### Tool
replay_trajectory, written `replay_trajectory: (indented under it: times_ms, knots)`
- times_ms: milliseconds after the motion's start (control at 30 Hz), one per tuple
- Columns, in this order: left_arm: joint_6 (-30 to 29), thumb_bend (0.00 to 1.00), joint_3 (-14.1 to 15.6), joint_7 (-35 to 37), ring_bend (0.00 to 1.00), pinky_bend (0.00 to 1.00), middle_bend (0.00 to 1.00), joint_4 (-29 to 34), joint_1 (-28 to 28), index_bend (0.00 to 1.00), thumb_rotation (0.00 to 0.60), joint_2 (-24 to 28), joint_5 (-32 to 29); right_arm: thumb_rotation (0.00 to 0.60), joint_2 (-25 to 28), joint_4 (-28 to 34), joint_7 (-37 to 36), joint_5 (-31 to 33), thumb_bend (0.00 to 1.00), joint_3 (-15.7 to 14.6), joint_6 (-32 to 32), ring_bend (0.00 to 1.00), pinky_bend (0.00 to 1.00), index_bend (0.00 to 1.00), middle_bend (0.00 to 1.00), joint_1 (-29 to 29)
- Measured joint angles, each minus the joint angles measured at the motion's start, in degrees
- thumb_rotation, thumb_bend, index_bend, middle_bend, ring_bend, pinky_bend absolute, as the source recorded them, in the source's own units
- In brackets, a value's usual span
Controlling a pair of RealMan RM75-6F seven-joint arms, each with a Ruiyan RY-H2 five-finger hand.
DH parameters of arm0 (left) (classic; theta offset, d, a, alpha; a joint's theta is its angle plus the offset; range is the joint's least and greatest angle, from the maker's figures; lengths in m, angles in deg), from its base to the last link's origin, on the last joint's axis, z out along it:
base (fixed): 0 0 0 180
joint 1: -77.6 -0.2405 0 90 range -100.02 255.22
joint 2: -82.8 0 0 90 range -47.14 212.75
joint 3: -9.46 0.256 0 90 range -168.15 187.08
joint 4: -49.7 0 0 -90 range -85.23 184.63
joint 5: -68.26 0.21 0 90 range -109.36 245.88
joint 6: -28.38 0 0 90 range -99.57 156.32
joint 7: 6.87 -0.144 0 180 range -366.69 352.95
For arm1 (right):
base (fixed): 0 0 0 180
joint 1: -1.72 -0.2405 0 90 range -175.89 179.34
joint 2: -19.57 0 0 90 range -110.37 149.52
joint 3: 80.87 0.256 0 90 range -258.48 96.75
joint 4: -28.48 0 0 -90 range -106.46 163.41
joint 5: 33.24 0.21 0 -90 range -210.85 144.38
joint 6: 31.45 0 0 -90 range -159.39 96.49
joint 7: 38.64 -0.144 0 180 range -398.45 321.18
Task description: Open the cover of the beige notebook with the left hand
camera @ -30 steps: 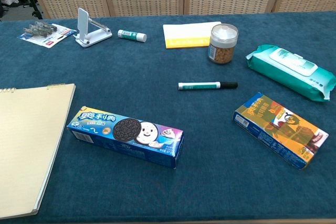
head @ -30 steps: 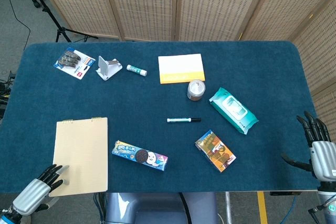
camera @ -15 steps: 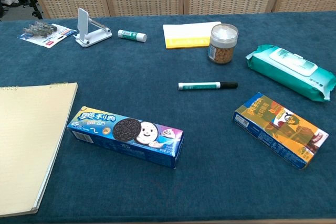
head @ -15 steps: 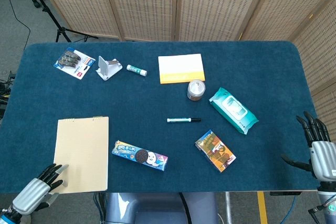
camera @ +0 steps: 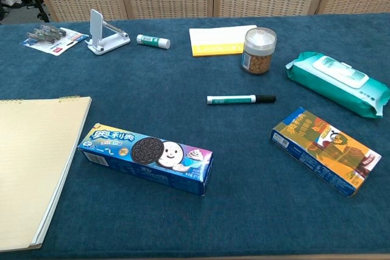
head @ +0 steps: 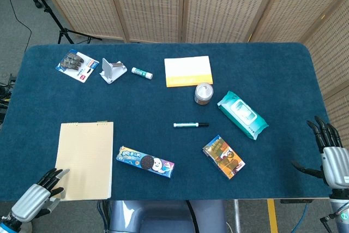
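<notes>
Head view: the beige notebook [head: 85, 160] lies flat at the near left of the blue table [head: 163, 102], cover down; the left hand [head: 38, 193] sits at its near left corner, fingertips at the cover's edge, whether gripping it I cannot tell. The right hand [head: 330, 156] hangs off the table's right edge, fingers spread, empty. Chest view: the notebook [camera: 33, 162] lies just left of the cookie box [camera: 146, 159]; neither hand appears.

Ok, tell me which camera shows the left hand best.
The head view: the left hand shows at the table's near-left corner, its dark fingertips touching the lower-left corner of the beige notebook. The chest view shows only the notebook's right part, no hand.
</notes>
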Motion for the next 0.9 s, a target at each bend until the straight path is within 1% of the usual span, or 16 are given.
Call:
replay_trajectory:
  times_ms: [333,633,767,900]
  knots:
    - [-1.55,0.52,0.07,2.30,0.00,0.00,0.00,1.50,0.33,0.79,0.600,1.36,0.13,0.600,0.12,0.01,-0.45,0.17,0.00,0.09,0.05,0.00,0.00,0.04,0.00,0.03]
    - [-4.36,0.52,1.18,5.71,0.00,0.00,0.00,6.82,1.14,0.80,0.600,5.67,1.48,0.600,0.30,0.08,-0.89,0.11,0.00,0.11,0.31,0.00,0.00,0.04,0.00,0.15]
    - [-5.06,0.52,0.77,4.98,0.00,0.00,0.00,8.75,1.25,0.80,0.600,6.89,1.15,0.600,0.39,0.07,-1.13,0.16,0.00,0.13,0.30,0.00,0.00,0.04,0.00,0.16]
    - [-5.49,0.52,0.00,5.75,0.00,0.00,0.00,9.91,1.34,0.80,0.600,7.56,0.40,0.600,0.41,0.06,-1.19,0.15,0.00,0.12,0.28,0.00,0.00,0.04,0.00,0.16]
